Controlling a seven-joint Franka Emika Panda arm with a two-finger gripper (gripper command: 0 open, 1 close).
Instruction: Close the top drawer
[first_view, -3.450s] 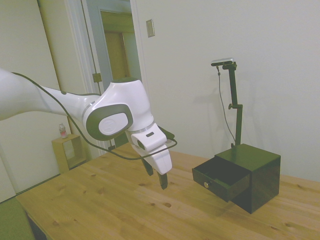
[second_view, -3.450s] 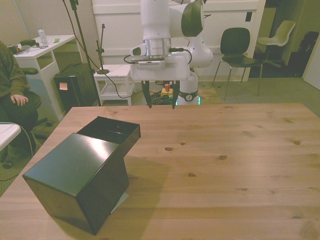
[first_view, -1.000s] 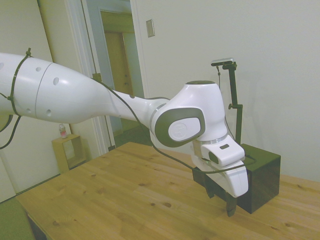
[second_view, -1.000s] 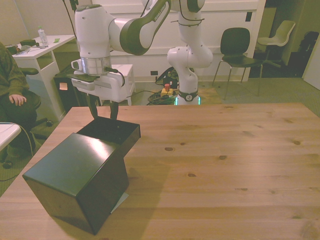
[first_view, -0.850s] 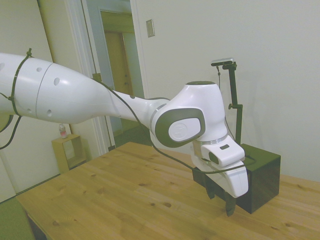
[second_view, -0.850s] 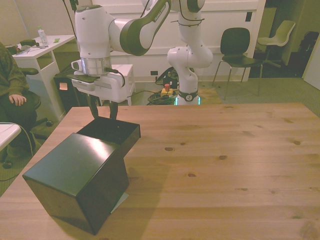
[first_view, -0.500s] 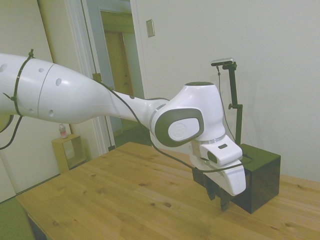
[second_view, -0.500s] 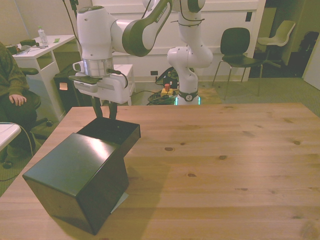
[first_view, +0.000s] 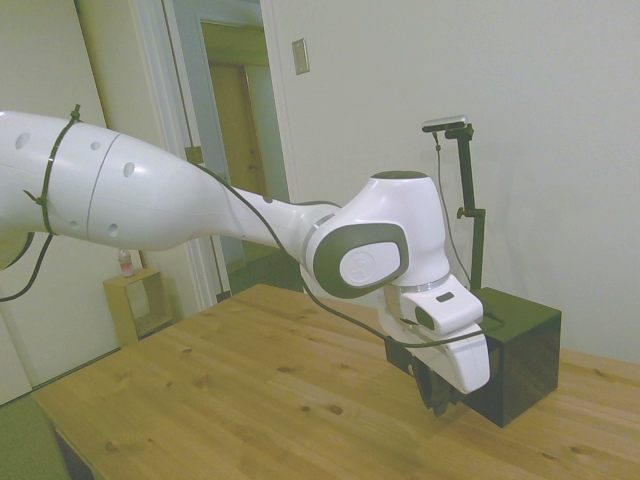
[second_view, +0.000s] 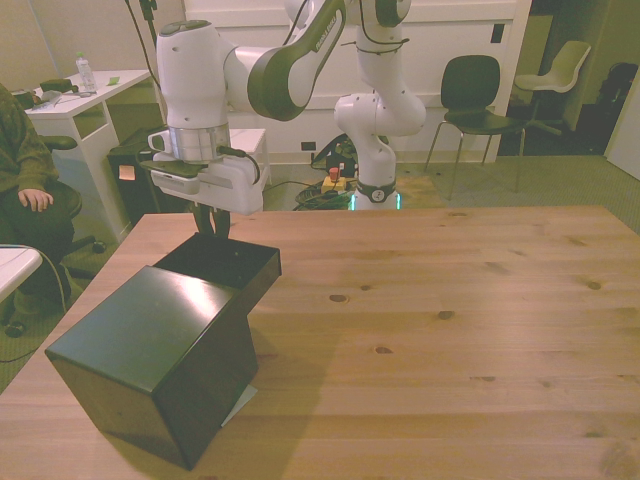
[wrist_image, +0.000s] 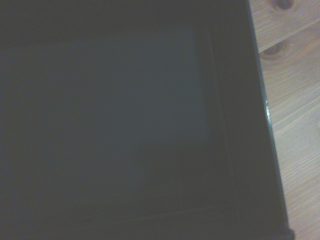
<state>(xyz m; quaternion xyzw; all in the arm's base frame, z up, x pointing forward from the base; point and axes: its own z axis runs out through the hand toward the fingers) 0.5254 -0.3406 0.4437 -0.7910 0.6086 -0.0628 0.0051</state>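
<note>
A small black cabinet stands on the wooden table at the front view's left. Its top drawer is pulled out, open side up. My gripper hangs just past the drawer's front panel, fingertips below its top edge and close together with nothing between them. From the side, my hand covers most of the drawer, and the gripper sits low in front of the cabinet. The wrist view looks down into the dark drawer, with table wood beside it. The knob is hidden.
A person sits off the table at the front view's left, beside a white desk. Two chairs stand on the floor behind the table. Bare table wood stretches across the front view's middle and right.
My arm swung from the table's middle to the drawer's front. In the last second the fingers drew together and the hand shifted slightly toward the drawer front. The drawer has not moved.
</note>
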